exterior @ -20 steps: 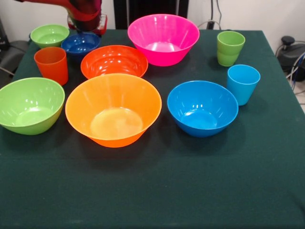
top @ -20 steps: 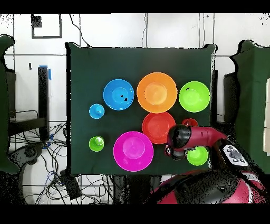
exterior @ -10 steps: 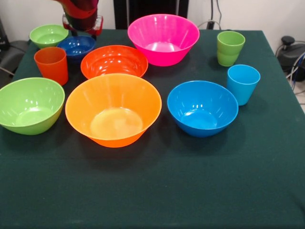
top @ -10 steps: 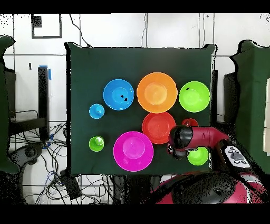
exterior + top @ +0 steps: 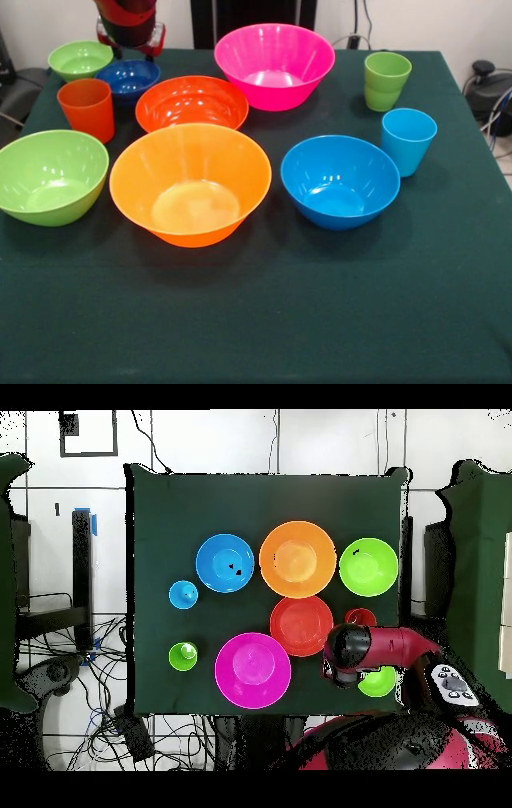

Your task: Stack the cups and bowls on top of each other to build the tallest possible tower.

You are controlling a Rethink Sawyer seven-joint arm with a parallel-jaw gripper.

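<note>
Nothing stacked: glossy bowls and cups spread singly across dark cloth counter (image 5: 336, 320). Small dark blue bowl (image 5: 128, 78) visible from front only, masked overhead by pincer (image 5: 343, 659); jaws open.

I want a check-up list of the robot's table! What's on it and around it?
Surface: dark green table.
Job's things: seven bowls and three cups, all apart and upright; nothing stacked; large orange bowl, pink bowl, blue bowl, orange cup.
Clutter: nothing seen.
Gripper: gripper above the small dark blue bowl; open.
Cables: tangled cables on the floor.
Surroundings: white floor, black equipment beside the table.
</note>
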